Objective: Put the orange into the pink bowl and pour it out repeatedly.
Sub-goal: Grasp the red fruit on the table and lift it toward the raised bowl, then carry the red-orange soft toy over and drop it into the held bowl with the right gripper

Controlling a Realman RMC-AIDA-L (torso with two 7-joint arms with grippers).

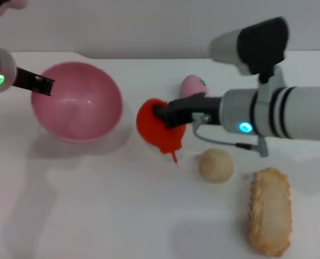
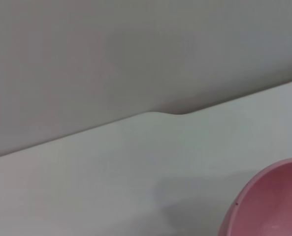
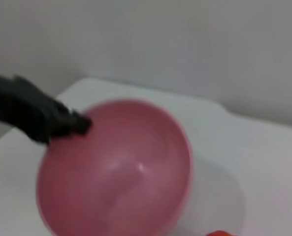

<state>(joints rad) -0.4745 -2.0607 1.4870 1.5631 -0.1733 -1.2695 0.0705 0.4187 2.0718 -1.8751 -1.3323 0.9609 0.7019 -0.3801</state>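
The pink bowl (image 1: 76, 101) is held up empty above the white table at the left. My left gripper (image 1: 42, 85) grips its far-left rim; the right wrist view shows that black gripper (image 3: 77, 124) clamped on the bowl (image 3: 116, 172). A slice of the bowl (image 2: 276, 206) also shows in the left wrist view. The red-orange orange (image 1: 151, 132), nub pointing down, is held up just right of the bowl with my right gripper (image 1: 163, 115) shut on it from the right. Only a sliver of the orange (image 3: 222, 233) shows in the right wrist view.
A small pink peach-like fruit (image 1: 193, 86) lies behind the right gripper. A beige ball (image 1: 216, 165) and a long bread-like piece (image 1: 270, 210) lie at the front right. The table's back edge (image 1: 149, 56) meets a grey wall.
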